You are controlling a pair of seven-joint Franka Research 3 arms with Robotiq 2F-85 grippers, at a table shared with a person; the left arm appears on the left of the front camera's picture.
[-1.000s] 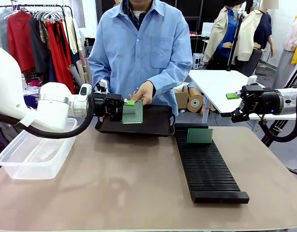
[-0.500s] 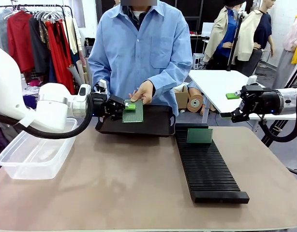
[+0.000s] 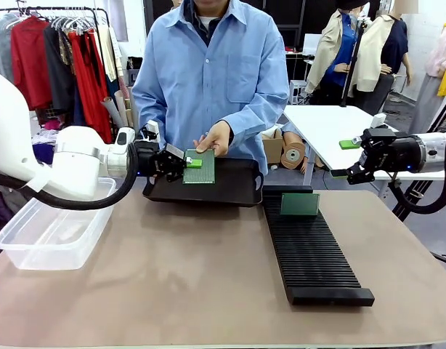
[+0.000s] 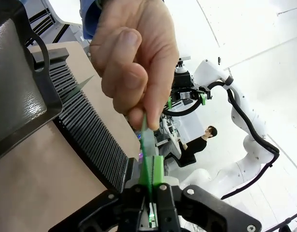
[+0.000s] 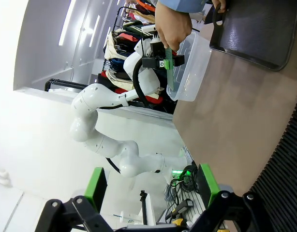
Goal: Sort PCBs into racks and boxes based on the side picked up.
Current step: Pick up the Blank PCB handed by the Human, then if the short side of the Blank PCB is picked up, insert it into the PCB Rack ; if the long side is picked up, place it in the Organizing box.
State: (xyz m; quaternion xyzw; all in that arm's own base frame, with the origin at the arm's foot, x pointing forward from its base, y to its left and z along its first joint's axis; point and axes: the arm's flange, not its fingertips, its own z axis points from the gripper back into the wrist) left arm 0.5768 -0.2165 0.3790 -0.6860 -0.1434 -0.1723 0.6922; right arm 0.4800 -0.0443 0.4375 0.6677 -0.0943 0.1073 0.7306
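PCB (image 3: 201,171), thin, stiff, likely light, hangs over tray (image 3: 237,192) at 11 o'clock on the tabletop (image 3: 172,276), left fingers (image 4: 157,170) clamped on its 9 o'clock edge (a sound hold), person's hand (image 3: 214,138) pinching the 1 o'clock corner; right fingers (image 5: 96,187) spread, empty.

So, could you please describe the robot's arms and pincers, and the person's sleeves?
The left arm and right arm are white with rounded joints and black cables. The left pincer and right pincer are black with bright green pads. The person's sleeves are long and light blue.
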